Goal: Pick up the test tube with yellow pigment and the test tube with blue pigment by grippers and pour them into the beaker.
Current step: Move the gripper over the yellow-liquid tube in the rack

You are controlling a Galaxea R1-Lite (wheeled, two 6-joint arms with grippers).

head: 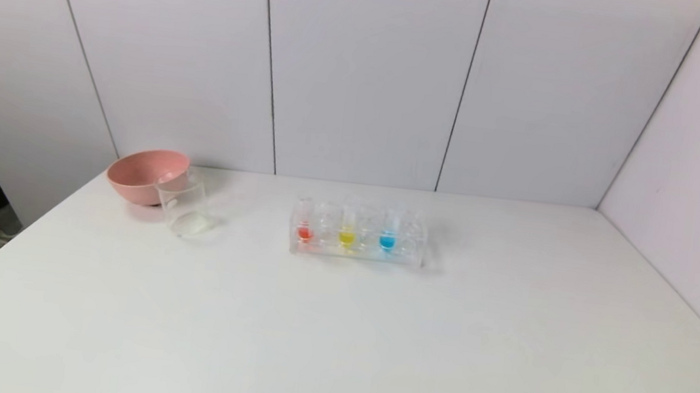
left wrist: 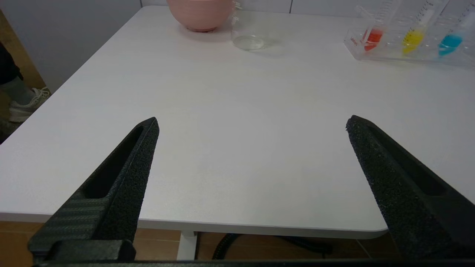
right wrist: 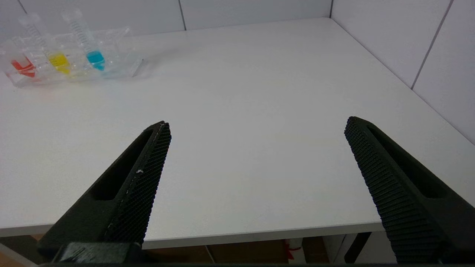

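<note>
Bench: white table (head: pixel 333 340), grey panelled walls behind.
Rack (head: pixel 357 250): mid-bench toward far edge, holding test tube with yellow pigment (head: pixel 347 234) and test tube with blue pigment (head: pixel 387 237), upright.
Beaker (head: pixel 185 209): far-left corner, touching pink bowl (head: pixel 145 174).
Left gripper (left wrist: pixel 252 124): near edge, spread wide.
Right gripper (right wrist: pixel 256 126): near edge, spread wide.

My head camera looks forward and down from above the near edge of the white table (head: pixel 333 340), taking in the whole top to the far grey wall panels; neither of my arms shows in it. My left wrist camera sits low, just off the near left edge, facing far and slightly leftward between my spread black left gripper (left wrist: pixel 252 122). My right wrist camera sits low off the near right edge, facing far and slightly rightward past my spread black right gripper (right wrist: pixel 256 124). All three views share the clear rectangular tube rack (head: pixel 356 253) (left wrist: pixel 408 57) (right wrist: pixel 74 76), seen far off.
</note>
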